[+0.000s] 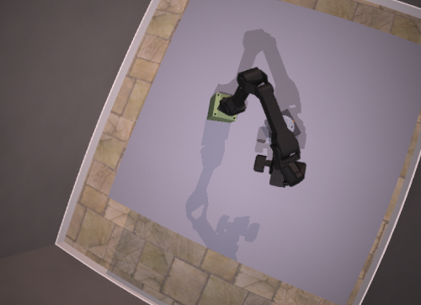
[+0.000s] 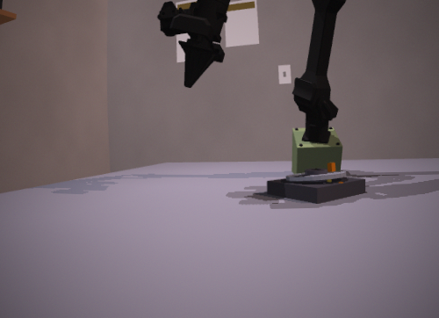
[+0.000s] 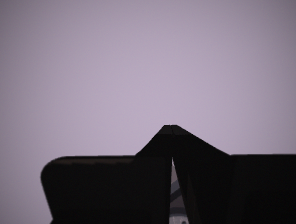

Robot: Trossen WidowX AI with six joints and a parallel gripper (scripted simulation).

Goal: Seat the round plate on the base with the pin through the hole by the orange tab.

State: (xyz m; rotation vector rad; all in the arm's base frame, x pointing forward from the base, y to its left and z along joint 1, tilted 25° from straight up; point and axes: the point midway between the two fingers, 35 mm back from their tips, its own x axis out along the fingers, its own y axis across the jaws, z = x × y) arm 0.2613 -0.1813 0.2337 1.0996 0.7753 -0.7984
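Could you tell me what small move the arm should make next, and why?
Probably open the pincer and lower it toward the plate. The pincer is shut on nothing and hangs high above the table, off to the side of the base. The plate looks tilted on the base, not flat, with its orange tab sticking up, so it likely needs regripping.

Matte black boxy arm [image 1: 275, 119], tapered black claw [image 2: 190, 82], green screw-cornered pedestal [image 2: 303, 156].

Lavender table top [image 1: 337, 157], stone-tile border [image 1: 139, 249], wall poster [image 2: 241, 25], switch plate [image 2: 284, 74]
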